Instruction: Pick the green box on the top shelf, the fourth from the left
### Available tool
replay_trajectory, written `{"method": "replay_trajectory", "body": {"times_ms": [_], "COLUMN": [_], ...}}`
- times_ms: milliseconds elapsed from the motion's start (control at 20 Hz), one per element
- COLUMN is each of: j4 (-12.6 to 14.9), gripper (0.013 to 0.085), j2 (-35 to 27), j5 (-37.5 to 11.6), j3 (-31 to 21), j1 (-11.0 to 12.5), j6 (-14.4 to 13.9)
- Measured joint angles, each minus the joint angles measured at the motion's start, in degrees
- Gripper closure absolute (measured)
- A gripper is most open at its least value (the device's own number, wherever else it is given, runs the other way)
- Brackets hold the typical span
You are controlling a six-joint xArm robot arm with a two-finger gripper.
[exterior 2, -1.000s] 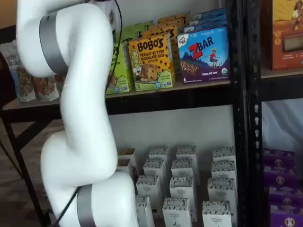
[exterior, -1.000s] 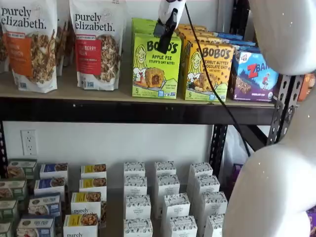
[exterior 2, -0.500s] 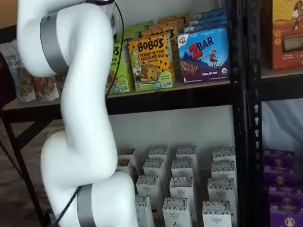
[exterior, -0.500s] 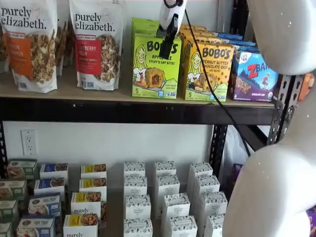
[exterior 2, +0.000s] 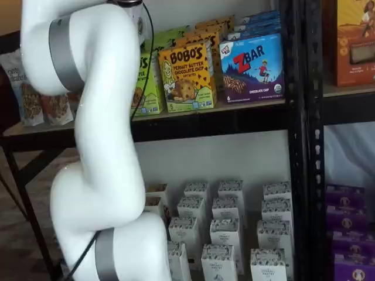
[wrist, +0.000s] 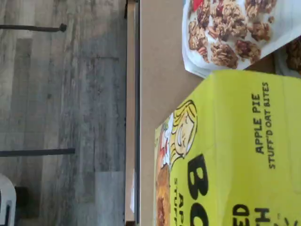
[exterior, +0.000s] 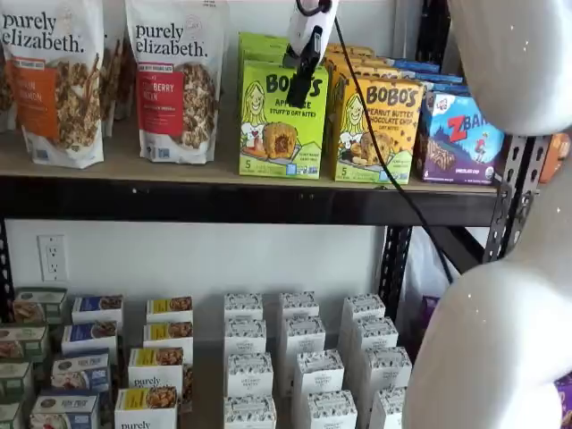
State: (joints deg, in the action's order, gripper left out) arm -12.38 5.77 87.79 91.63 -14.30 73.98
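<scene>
you have open air in front of the green box (exterior: 281,121). its right side presses against the orange bobo's carton (exterior: 375,130), with no room there. on its left, a narrow bare strip of the top shelf (exterior: 223,170) separates it from the granola bag (exterior: 174,80).

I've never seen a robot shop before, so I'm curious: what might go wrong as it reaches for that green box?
Three guesses:
1. The green box stands tight against an orange box, so the gripper, hanging at its upper front, may nudge or grab the neighbour.
2. A push could tip it back into the boxes behind.
3. The granola bag on its other side could get bumped.
</scene>
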Motion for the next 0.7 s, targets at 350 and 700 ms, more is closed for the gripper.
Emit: {"method": "replay_trajectory", "body": {"times_ms": [350,700], "j4": [0.28,-0.32], "gripper": [0.037,0.049], "j2": [-0.57,-0.29], "j5": [1.01,0.01], "j3": [0.47,-0.07], "j1": [0.04,0.18], "j6": [0.1,0.24]}}
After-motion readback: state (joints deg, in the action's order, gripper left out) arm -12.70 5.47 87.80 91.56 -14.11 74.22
